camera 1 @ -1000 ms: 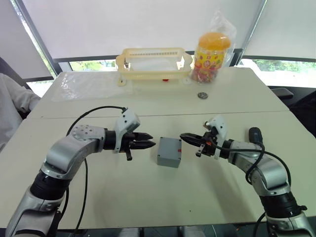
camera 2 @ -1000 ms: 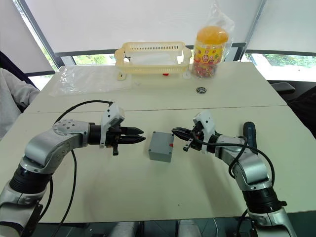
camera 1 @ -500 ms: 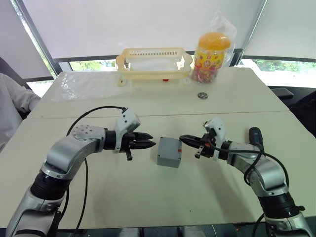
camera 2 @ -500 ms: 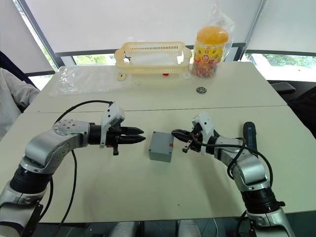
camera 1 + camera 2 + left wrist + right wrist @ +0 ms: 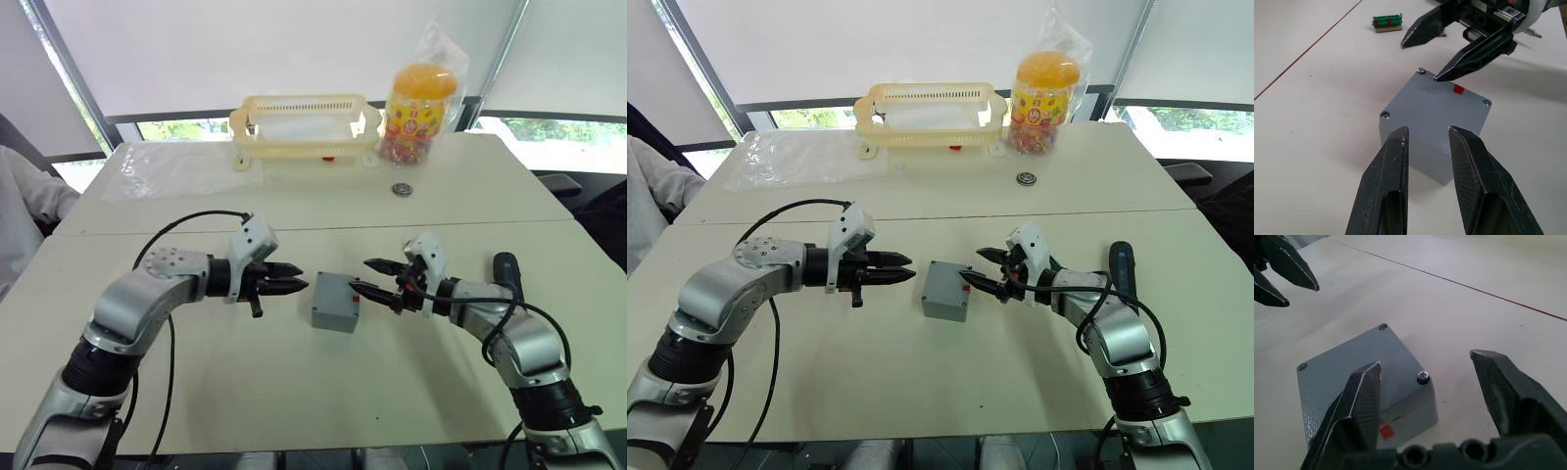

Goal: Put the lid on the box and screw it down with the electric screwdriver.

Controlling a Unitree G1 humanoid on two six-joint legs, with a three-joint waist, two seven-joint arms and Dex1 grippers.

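Observation:
The grey box (image 5: pixel 335 305) stands mid-table with the flat grey lid (image 5: pixel 1436 104) seated on it, a red mark on top and screw heads (image 5: pixel 1422 377) at its corners. My left gripper (image 5: pixel 297 285) hovers just left of the box, open a little, with nothing between its fingers. My right gripper (image 5: pixel 361 274) is open at the box's right edge, one finger (image 5: pixel 1365 396) over the lid and the other beside the box, and holds nothing. The dark electric screwdriver (image 5: pixel 506 266) lies on the table behind my right forearm.
A cream basket (image 5: pixel 306 125), a jar of sweets (image 5: pixel 421 103) and a clear plastic sheet (image 5: pixel 176 162) stand at the far end. A small metal ring (image 5: pixel 402 189) lies beyond the seam. A green bit strip (image 5: pixel 1387 22) lies past the box. A person's sleeve (image 5: pixel 24 196) shows at far left.
My right gripper has gone from shut to open and has edged closer to the box. The left gripper and the box have stayed where they were.

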